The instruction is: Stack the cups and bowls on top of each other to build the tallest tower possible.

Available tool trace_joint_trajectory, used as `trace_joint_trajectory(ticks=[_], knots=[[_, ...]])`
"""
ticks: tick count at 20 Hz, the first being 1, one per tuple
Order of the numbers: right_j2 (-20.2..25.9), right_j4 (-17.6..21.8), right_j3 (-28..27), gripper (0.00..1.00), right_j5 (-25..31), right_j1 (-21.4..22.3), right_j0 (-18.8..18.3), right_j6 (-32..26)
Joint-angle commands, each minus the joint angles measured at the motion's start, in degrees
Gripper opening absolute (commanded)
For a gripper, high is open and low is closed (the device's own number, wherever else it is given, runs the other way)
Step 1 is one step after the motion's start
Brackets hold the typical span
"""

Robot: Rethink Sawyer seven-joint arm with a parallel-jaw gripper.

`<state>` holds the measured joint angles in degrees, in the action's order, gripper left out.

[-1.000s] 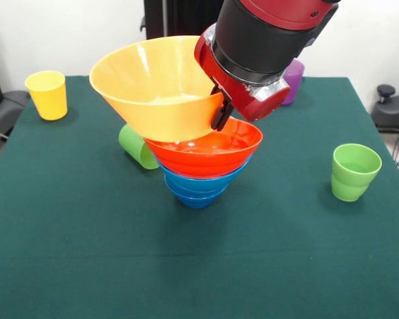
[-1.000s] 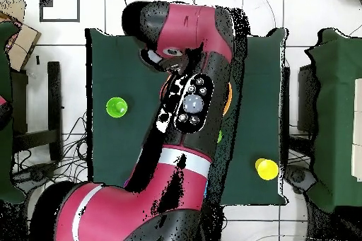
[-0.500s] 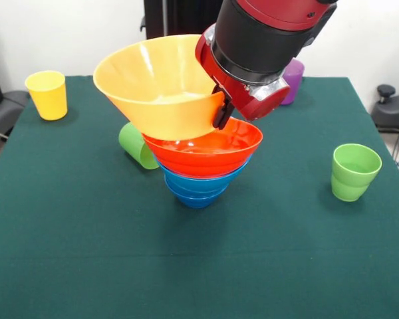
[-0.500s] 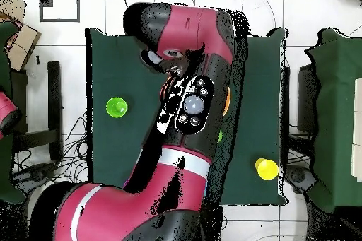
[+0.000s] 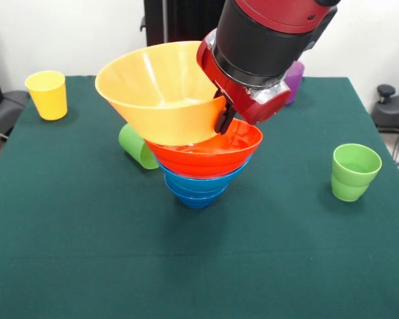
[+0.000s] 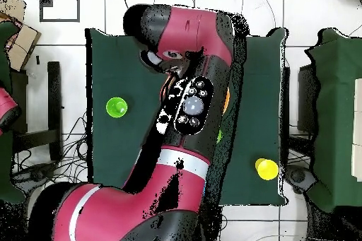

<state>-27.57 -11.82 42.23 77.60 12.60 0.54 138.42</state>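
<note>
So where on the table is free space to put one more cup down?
The wide green cloth in front of the tower is bare, also the stretch between tower and upright green cup. Crowded: behind the tower, where a green cup lies.

You get bright, even lighting with soft shadows on the green table [image 5: 86,252] and glare on the orange-red bowl [image 5: 219,147].

Tower [image 5: 203,166] blocks tabletop [image 5: 186,266] centre; tilted yellow-orange bowl [image 5: 161,90] and arm [image 5: 266,40] fill space above it. Lying green cup [image 5: 138,146] just beside tower. Yellow cup [image 5: 46,94], upright green cup [image 5: 354,171] stand well apart. Near tabletop wide open.
</note>
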Motion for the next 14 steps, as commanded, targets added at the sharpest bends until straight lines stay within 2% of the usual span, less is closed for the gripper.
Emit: trace_joint_trajectory(ticks=[1,14], knots=[[2.8,-1.53,6.56,0.0,-5.21,1.56,1.1,14.44],[1.62,-2.98,7.32,0.0,-5.91,1.5,1.48,14.38]])
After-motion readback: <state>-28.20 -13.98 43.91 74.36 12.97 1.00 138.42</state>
